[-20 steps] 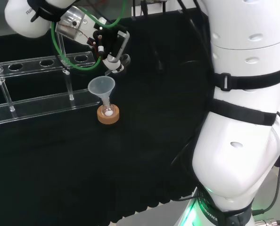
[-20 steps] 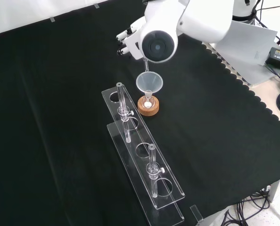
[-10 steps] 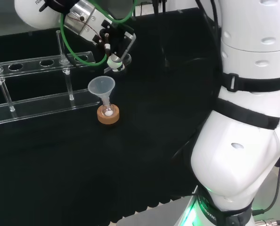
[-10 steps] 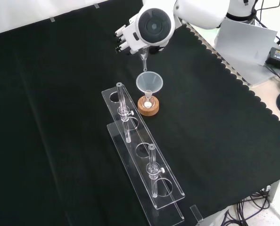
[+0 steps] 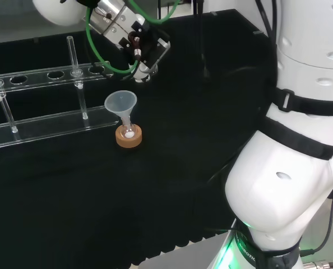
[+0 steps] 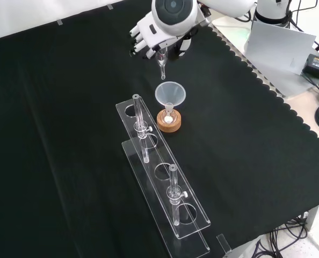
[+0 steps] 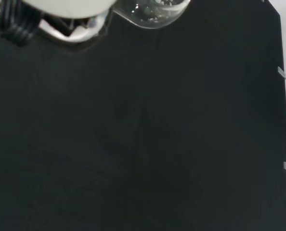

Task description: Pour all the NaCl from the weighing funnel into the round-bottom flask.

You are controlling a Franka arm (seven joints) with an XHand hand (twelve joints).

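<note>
**Operator:** Glass first: where is the weighing funnel, and what are the fingers doing?

**Technician:** You see it in the front view, held in the hand. The fingers are curled round its upper part. Its long axis runs close to vertical, with the narrow spout pointing down. In the wrist view its clear bowl carries a few white grains.

**Operator:** How does it lie against the target?

**Technician:** The spout tip hangs above the plastic funnel and apart from it, slightly left of its mouth in the front view. That funnel sits in the neck of the round-bottom flask, which rests on a cork ring. White powder lies in the flask bottom.

**Operator:** Any obstruction?

**Technician:** One clear acrylic rack stands just beside the cork ring, with upright glass rods. Judge it the main hazard; nothing stands between spout and funnel mouth.
</note>
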